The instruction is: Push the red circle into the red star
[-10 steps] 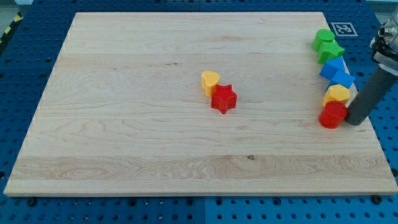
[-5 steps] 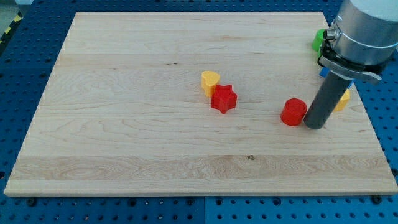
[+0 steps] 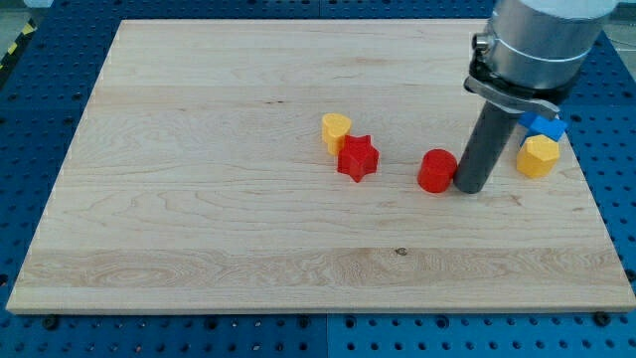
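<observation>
The red circle point(image 3: 436, 170) lies on the wooden board point(image 3: 199, 199), right of centre. My tip point(image 3: 468, 187) touches the circle's right side. The red star point(image 3: 357, 158) sits near the board's middle, a short gap to the left of the circle. A yellow heart point(image 3: 336, 130) touches the star at its upper left.
A yellow hexagon point(image 3: 538, 156) and a blue block point(image 3: 544, 125) sit near the board's right edge, right of the rod. The arm's grey body point(image 3: 537, 45) hides the blocks further up at the top right.
My tip has pushed the red circle leftward from the right edge's cluster towards the red star. The star and yellow heart have not moved.
</observation>
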Controlling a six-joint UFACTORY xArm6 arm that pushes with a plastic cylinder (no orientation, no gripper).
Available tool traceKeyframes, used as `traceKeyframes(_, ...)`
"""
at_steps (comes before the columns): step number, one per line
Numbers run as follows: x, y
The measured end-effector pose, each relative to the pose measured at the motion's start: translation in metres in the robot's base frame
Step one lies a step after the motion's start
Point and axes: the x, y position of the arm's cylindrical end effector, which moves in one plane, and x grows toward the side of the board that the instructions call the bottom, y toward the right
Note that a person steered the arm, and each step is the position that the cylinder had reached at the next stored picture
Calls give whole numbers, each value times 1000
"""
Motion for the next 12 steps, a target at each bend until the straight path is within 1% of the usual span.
traceKeyframes(2, 19, -10)
traceKeyframes(4, -2, -11)
traceKeyframes(6, -2, -47)
traceKeyframes(7, 2, -47)
traceKeyframes(8, 19, -41)
traceKeyframes(9, 10, -26)
traceKeyframes(10, -12, -21)
traceKeyframes(11, -26, -41)
traceKeyframes(12, -27, -48)
